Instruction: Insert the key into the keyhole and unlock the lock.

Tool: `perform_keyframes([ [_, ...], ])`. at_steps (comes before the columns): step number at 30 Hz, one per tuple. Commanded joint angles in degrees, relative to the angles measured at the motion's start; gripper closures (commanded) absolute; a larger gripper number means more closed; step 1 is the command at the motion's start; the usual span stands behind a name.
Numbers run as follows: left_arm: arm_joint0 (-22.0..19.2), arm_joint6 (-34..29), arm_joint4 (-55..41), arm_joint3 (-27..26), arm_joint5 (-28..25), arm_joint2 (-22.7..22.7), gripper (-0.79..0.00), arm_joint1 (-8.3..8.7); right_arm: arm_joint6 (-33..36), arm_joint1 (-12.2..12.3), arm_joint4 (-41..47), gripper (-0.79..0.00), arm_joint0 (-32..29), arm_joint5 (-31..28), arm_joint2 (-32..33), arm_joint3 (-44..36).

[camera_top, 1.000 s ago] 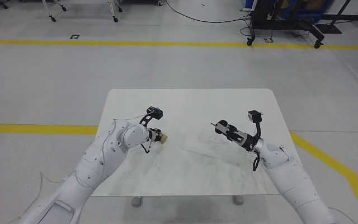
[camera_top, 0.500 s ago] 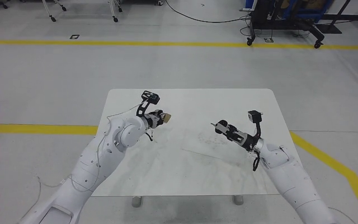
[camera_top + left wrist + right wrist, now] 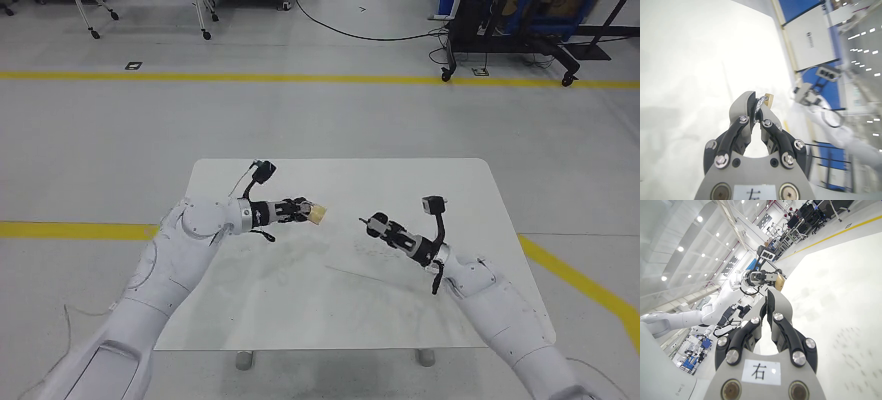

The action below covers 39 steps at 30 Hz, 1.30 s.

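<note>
**Item 1. Lock [image 3: 316,213].** Small brass padlock with a silver shackle. It was held over the middle of the white table [image 3: 400,300], toward the table's far half. In the left wrist view the brass body [image 3: 769,100] stood out just beyond the fingertips, with the shackle [image 3: 758,106] caught between the ribbed pads. In the right wrist view the body [image 3: 780,282] faced the right gripper and appeared to be clear of the table surface [image 3: 829,285].

**Item 2. Left gripper [image 3: 298,211].** It reached in from the left side of the table, roughly level, and pointed toward the other arm. The fingers [image 3: 745,106] were pinched on the lock's shackle. The same gripper showed farther off in the right wrist view [image 3: 772,276], carrying the lock at its tip.

**Item 3. Right gripper [image 3: 368,221].** It was over the table, right of centre, with its tip aimed at the lock, near it but apart from it. The fingers [image 3: 780,308] were pressed together, black pads meeting. A thin key was held between them.

**Item 4. Key.** It was held between the right gripper's pads, sticking out past the fingertips.

**Item 5. Table.** White top with rounded corners. There were faint grey scuff marks [image 3: 853,340] on the surface near the right arm.

**Item 6. Surroundings.** Grey floor with yellow lines [image 3: 300,77]. A black cable [image 3: 350,33] lay beyond the table. A dark wheeled frame [image 3: 510,45] stood at the far right.
</note>
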Motion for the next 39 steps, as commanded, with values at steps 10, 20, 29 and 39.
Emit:
perform_keyframes([
  [10,-8.82,-15.61,-21.59,21.81,-3.89,3.15,0.000,-5.38,0.15,-4.55,7.10,0.000,8.57,-0.27,-7.77,7.55],
  [20,-11.12,-24.09,-23.31,27.09,-4.96,4.75,0.000,-7.85,-7.18,-8.78,6.61,0.000,14.19,-4.40,-11.38,14.47],
  [29,-12.33,-25.84,-24.40,30.96,-5.34,4.64,0.000,-9.16,-7.83,-11.89,3.73,0.000,15.00,-5.31,-15.08,15.49],
  [39,-13.54,-22.33,-23.31,33.79,-6.03,3.94,0.000,-9.43,-3.73,-10.60,2.63,0.000,11.75,-5.31,-10.67,11.90],
])
